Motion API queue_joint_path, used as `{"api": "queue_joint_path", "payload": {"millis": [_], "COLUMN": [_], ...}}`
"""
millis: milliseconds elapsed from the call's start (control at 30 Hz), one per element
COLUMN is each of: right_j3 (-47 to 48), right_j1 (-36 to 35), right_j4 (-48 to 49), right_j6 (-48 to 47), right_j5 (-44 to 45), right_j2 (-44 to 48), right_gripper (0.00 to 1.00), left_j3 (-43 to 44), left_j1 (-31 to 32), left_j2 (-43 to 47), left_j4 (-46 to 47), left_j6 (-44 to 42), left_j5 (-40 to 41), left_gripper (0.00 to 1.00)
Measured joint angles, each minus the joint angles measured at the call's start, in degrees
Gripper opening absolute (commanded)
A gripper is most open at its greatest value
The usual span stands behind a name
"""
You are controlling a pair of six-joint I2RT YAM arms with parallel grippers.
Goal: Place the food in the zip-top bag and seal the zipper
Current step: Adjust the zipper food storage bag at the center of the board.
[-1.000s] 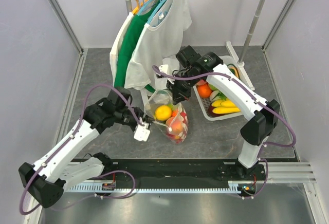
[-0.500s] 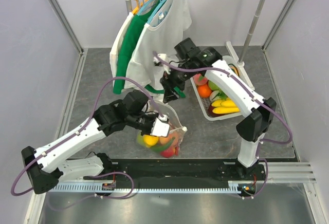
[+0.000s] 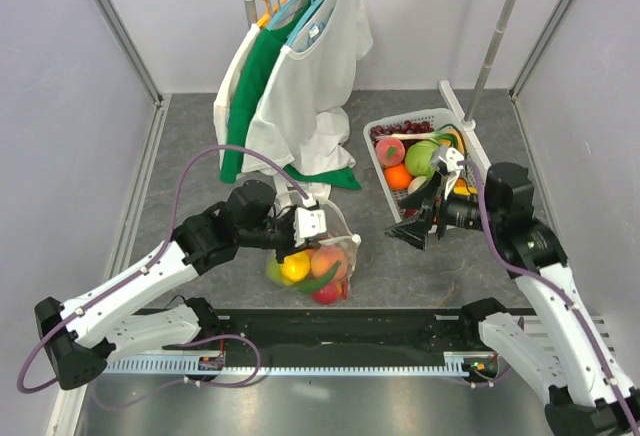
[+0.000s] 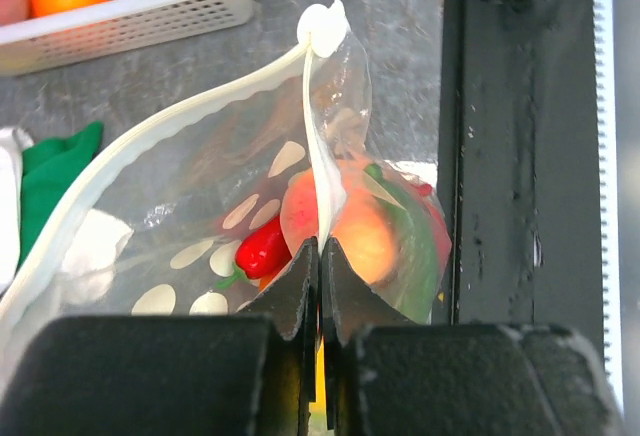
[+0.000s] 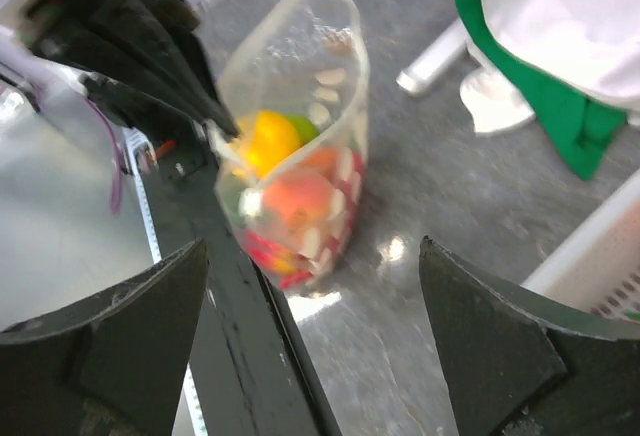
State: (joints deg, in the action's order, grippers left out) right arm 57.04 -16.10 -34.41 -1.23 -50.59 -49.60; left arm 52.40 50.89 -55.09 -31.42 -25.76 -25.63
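Note:
The zip-top bag [image 3: 322, 261], clear with white dots, stands near the table's front edge with the food inside: a yellow lemon [image 3: 294, 266], an orange peach [image 4: 365, 238] and a red chili [image 4: 264, 247]. My left gripper [image 3: 298, 243] is shut on the zipper [image 4: 312, 146], pinching the pale strip between its fingertips [image 4: 320, 248]. The strip's two sides spread apart to the left of the pinch. My right gripper [image 3: 418, 214] is open and holds nothing, to the right of the bag and apart from it. In the right wrist view the bag [image 5: 300, 156] lies ahead of the spread jaws [image 5: 315, 326].
A white slotted basket [image 3: 385, 194] with more toy fruit stands at the right, just behind my right gripper. Shirts on hangers [image 3: 300, 76] hang from a rack at the back, and green cloth [image 3: 325, 176] drapes to the table. A black rail [image 3: 340, 326] runs along the front.
My right gripper let go of the bag, opened wide and swung back to the right beside the basket. My left gripper stayed shut and drew the bag toward the front edge.

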Motion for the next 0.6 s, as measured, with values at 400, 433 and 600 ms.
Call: {"api": "queue_joint_path", "payload": {"millis": [400, 433, 600], "right_j3": [-16.87, -16.87, -17.99], "right_j1": [-10.19, -11.91, -16.92], "right_j4": [24.92, 25.99, 30.97], "right_j6": [16.02, 16.02, 16.06], "right_j5": [3.93, 4.59, 7.19], "right_j2": [0.35, -0.26, -0.85], "right_gripper": [0.73, 0.74, 0.7], "left_j3": [0.0, 0.02, 0.02], "left_j1": [-3.23, -3.76, -5.35], "left_j2": [-0.79, -0.9, -0.94], "left_j4": [3.78, 4.02, 5.11], "left_j6": [8.76, 9.49, 12.46], "left_j5": [4.0, 4.55, 5.99], "left_gripper": [0.02, 0.02, 0.02]}}
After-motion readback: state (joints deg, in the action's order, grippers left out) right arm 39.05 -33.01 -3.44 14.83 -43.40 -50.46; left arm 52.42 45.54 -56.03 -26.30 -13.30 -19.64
